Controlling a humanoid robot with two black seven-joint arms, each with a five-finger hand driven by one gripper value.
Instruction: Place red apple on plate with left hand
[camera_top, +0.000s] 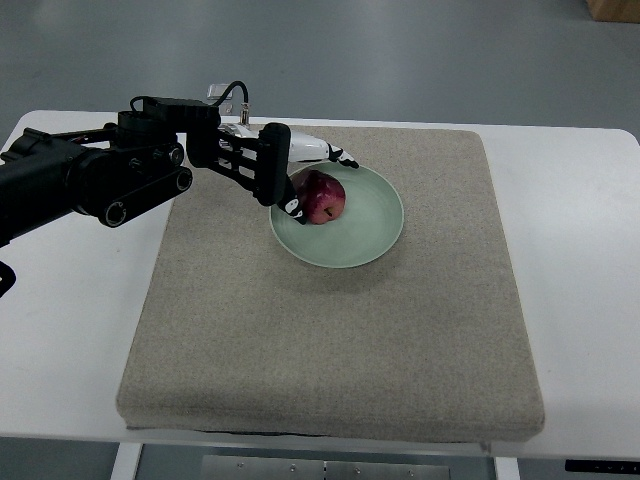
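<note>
A red apple (324, 197) lies in the left part of a pale green plate (370, 225) on a beige mat. My left hand (318, 183) reaches in from the left and sits at the plate's left rim. Its long fingers (328, 152) stretch out straight behind the apple with a strip of plate showing between them and the fruit. The thumb (291, 206) is at the apple's front left side. The hand is open around the apple, not closed on it. The right arm is out of view.
The beige mat (330, 340) covers most of a white table (585, 300). My black left forearm (90, 180) lies over the table's far left corner. Grey floor shows beyond the far edge.
</note>
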